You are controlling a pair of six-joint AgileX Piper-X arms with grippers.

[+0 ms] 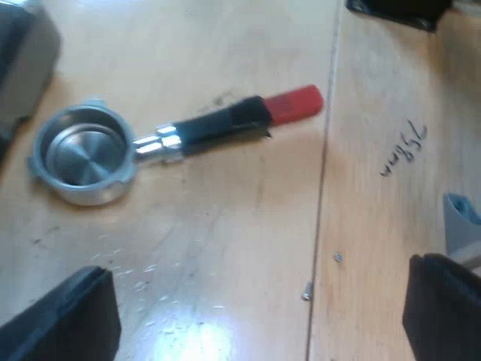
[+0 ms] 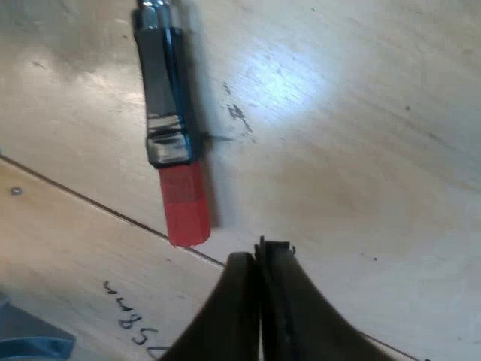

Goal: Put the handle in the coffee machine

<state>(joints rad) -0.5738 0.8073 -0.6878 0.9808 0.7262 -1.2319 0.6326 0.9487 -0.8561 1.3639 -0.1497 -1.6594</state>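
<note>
Holder (image 1: pixel 173 139) lies loose on wooden table (image 1: pixel 225 241), basket up, red end (image 1: pixel 297 104) near board seam (image 1: pixel 323 173). Left gripper (image 1: pixel 259 267) hovers nearby, fingers wide apart, empty. Right gripper (image 2: pixel 259 252) fingers pressed together, holding nothing, tips just beside red end. Pen scribble (image 1: pixel 402 149) past seam.

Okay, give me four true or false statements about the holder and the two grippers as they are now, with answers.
1. The holder lies loose on the table. True.
2. The holder is full of coffee. False: it is empty, bare metal inside.
3. The left gripper is open. True.
4. The right gripper grips the red end. False: it is shut on nothing, near the red end but apart from it.
</note>
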